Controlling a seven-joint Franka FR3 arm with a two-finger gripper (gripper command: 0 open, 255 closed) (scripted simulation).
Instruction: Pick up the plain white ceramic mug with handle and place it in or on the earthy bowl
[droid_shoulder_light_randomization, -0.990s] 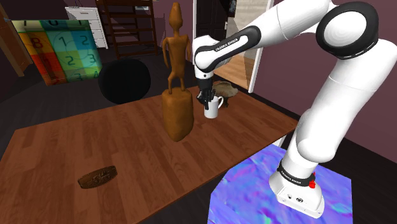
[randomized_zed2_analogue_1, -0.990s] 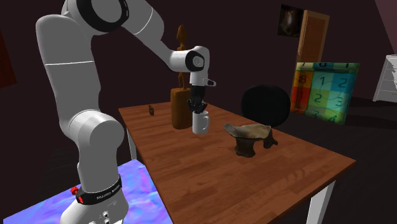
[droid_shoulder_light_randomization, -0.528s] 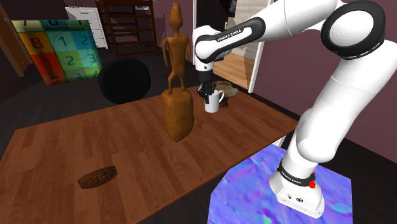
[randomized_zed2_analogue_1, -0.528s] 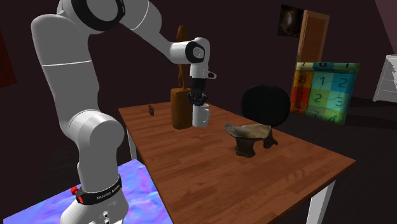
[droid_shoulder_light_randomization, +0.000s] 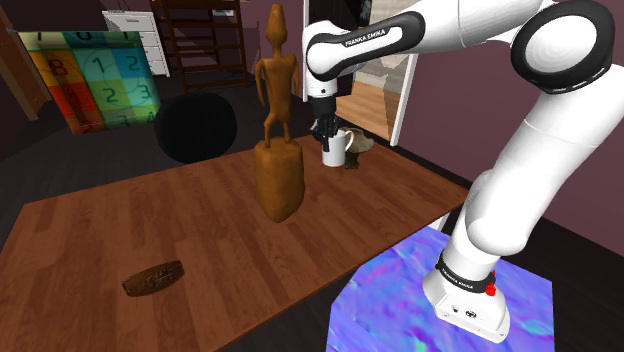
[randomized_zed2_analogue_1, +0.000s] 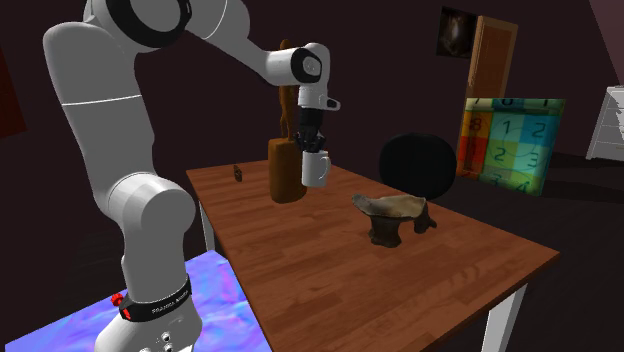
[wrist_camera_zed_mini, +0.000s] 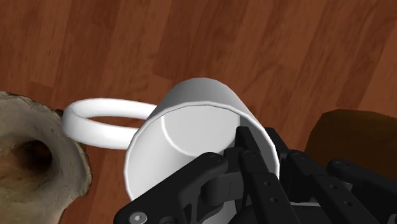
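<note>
Crossing the bench (droid_shoulder_light_randomization: 200, 245) toward the rough brown bowl (randomized_zed2_analogue_1: 390, 207), we should hold the white mug (randomized_zed2_analogue_1: 316, 170) level, gripped at its rim by our jaws above the wood, and centre it over the hollow before lowering.

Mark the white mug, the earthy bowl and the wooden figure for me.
white mug (randomized_zed2_analogue_1: 314, 170): second exterior view, on its side wall.
earthy bowl (randomized_zed2_analogue_1: 395, 207): second exterior view, on its rim.
wooden figure (droid_shoulder_light_randomization: 279, 182): shoulder view, on its broad base.
</note>
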